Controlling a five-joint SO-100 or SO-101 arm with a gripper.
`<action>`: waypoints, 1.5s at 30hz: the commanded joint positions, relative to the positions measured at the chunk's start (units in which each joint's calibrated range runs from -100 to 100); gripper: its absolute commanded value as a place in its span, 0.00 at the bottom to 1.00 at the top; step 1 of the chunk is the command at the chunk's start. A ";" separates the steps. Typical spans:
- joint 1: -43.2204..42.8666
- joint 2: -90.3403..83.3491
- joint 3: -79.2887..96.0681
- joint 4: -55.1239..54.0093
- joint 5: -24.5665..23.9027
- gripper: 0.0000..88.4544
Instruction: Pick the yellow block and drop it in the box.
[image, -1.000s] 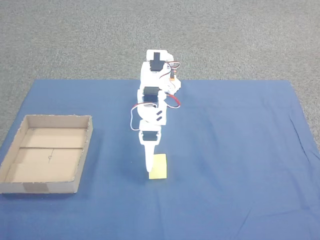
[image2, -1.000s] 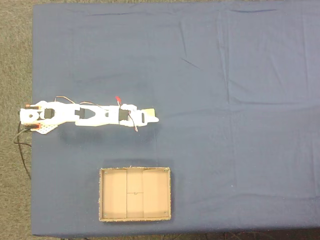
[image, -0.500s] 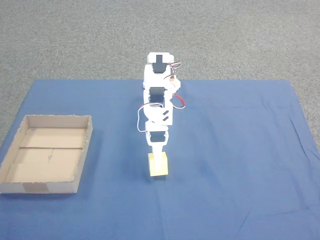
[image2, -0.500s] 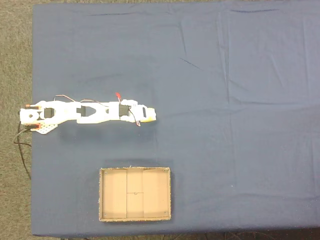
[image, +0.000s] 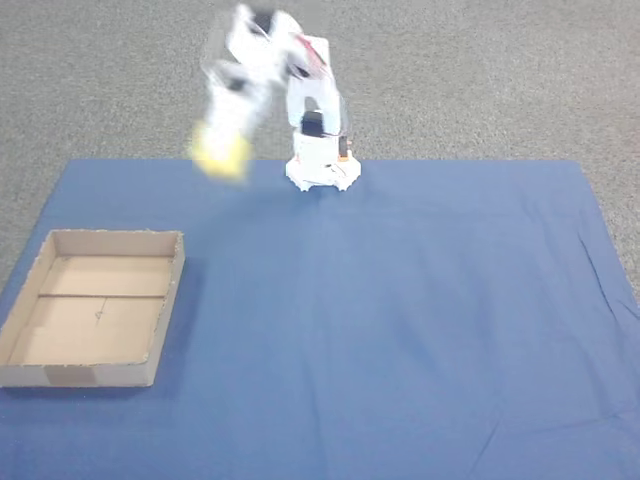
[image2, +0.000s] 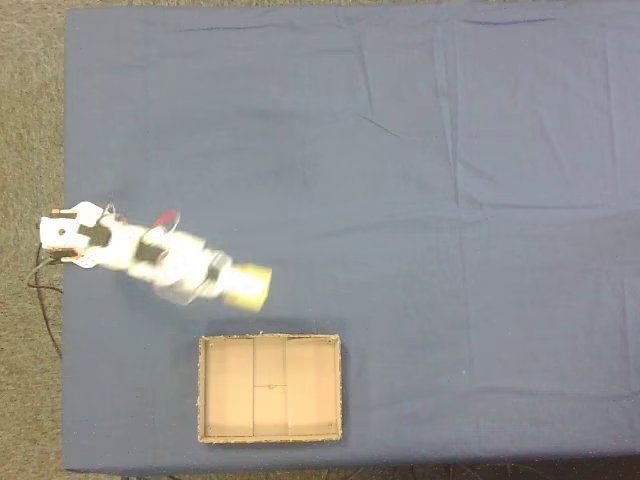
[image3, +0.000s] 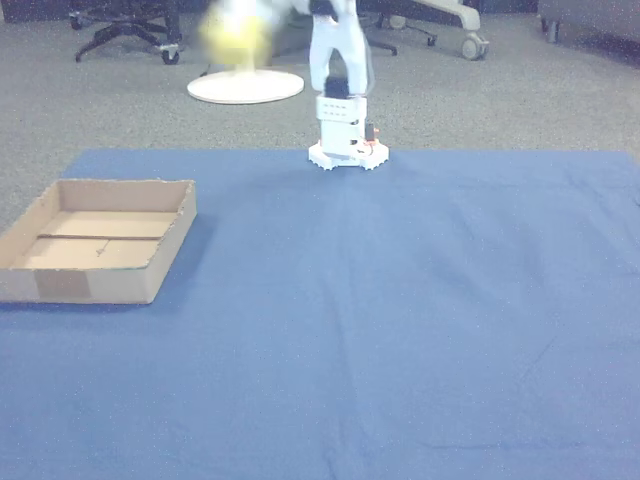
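Claw (image2: 240, 287) gripping blurred pale-yellow block (image2: 249, 287), aloft, short of brown box (image2: 270, 388)

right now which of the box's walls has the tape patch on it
The near short wall of the shallow brown cardboard box, the one facing the camera in a fixed view. A duller rectangular tape patch sits left of its middle; the other three walls show plain cardboard.
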 joint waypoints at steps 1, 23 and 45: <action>15.47 -5.42 2.43 -9.08 1.56 0.26; 21.68 38.65 -2.01 -23.21 8.64 0.46; -19.45 -104.03 147.04 -42.56 -2.10 0.00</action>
